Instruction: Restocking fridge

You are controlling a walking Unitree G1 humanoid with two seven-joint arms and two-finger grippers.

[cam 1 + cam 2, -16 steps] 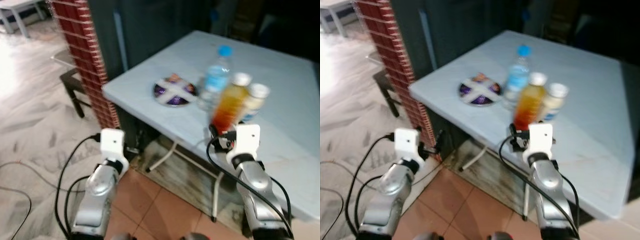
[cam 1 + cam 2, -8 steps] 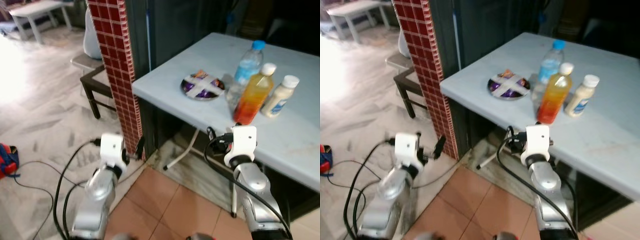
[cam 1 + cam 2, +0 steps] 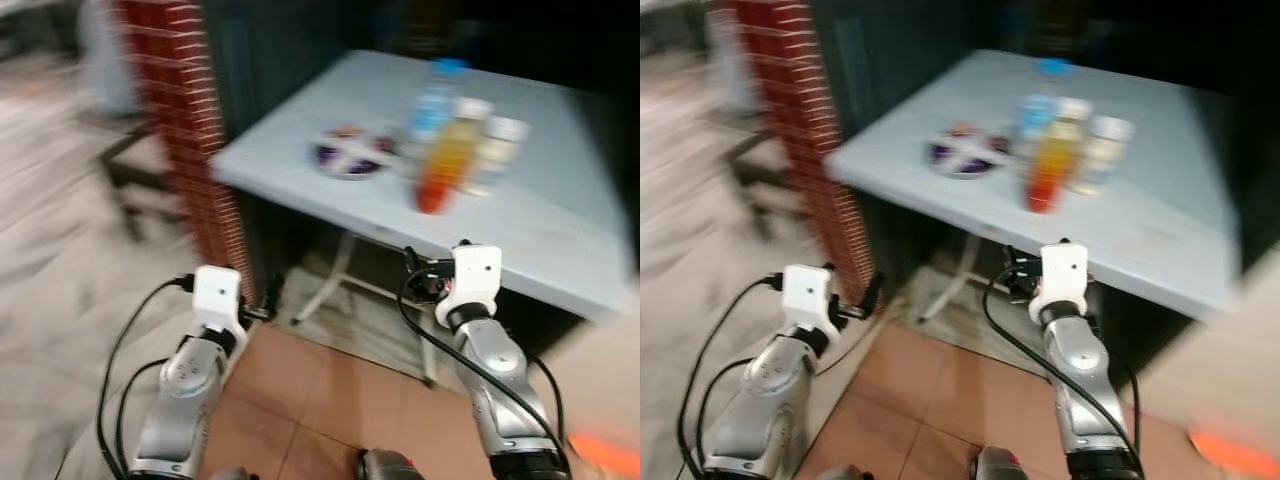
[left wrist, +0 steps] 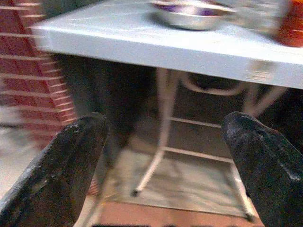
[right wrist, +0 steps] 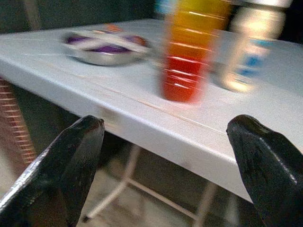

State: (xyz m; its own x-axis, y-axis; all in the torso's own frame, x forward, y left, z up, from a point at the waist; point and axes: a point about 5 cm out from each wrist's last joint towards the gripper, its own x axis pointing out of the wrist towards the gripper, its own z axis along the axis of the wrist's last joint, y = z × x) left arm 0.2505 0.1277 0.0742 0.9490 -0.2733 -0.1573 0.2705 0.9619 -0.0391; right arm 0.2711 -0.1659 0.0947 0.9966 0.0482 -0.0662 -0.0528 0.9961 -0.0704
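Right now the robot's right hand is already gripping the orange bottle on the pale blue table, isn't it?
Not quite. The right hand is open and holds nothing; it is short of the table edge, and the orange bottle stands untouched on the table, as the right wrist view shows.

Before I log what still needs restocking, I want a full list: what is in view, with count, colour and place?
Table: one, pale blue-grey, ahead of the robot.
Bowl: one, metal with purple contents, near the table's left corner.
Orange bottle: one, orange-red drink, white cap, nearest the front edge.
Water bottle: one, clear, blue cap, behind the orange one.
White bottle: one, cream, right of the orange one.
Brick pillar: one, red, left of the table.
Left gripper: black fingers, open, below the table's edge.
Right gripper: black fingers, open, facing the orange bottle.
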